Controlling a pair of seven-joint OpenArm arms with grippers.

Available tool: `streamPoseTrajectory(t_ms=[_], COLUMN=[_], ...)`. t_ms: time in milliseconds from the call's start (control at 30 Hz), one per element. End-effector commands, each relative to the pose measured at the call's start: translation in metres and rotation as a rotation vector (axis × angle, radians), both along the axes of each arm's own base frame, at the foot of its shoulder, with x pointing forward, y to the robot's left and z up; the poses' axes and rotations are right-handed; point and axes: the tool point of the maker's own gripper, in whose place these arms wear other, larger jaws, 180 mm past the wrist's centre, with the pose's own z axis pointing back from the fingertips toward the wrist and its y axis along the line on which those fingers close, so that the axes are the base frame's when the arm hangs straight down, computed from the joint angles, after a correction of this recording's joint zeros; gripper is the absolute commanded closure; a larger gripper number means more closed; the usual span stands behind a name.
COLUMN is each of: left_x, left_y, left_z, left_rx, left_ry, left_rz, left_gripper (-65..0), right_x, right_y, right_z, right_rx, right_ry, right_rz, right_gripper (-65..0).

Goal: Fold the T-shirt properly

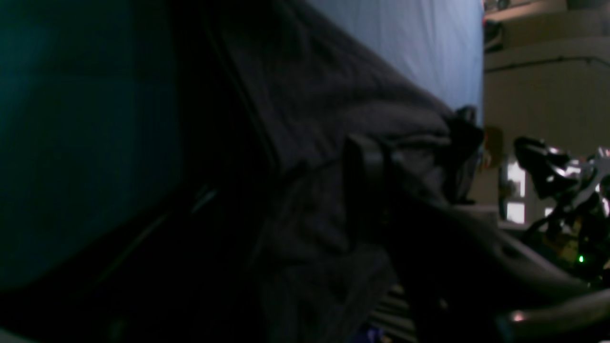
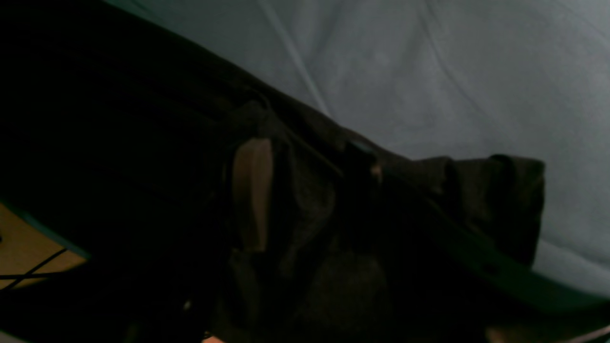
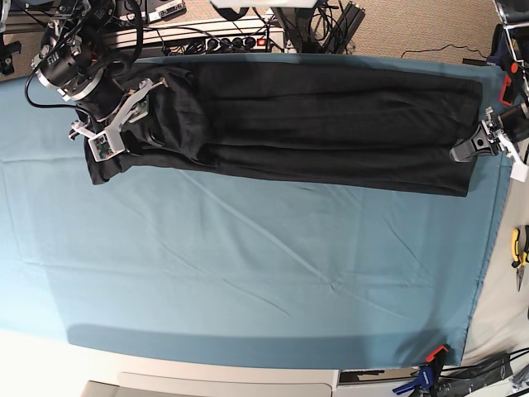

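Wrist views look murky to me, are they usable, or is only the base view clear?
Left wrist view: dim and soft, the T-shirt fills it as dark folds. Right wrist view: darker still and blurred, shirt against pale table cover. Base view: evenly lit and sharp, slight bending at the edges, the shirt stretched between both arms.

Black soft-fabric T-shirt [image 3: 314,124]: no print or lettering legible;
Teal cloth table cover [image 3: 248,273]: plain, no text;
Grey power strip at the table's far edge [image 3: 207,37]: markings too small to read
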Motion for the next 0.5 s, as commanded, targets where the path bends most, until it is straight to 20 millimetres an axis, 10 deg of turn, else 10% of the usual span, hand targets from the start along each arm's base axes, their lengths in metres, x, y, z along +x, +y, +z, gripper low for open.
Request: streamPoseTrajectory(t_ms=[0, 467], left_x=[-0.054, -0.071], left_y=[-0.019, -0.018], left_z=[-0.039, -0.043], left_rx=[0.009, 0.010], left_ry=[0.214, 0.265], left_rz=[-0.104, -0.135], left_gripper=[-28.3, -28.3], right_x=[0.004, 0.004], right_y=[0.002, 0.002], right_z=[0.012, 0.012], right_rx=[0.010, 0.010], right_ry=[-0.049, -0.049], right_rz=[0.011, 0.011], right_gripper=[-25.6, -25.6])
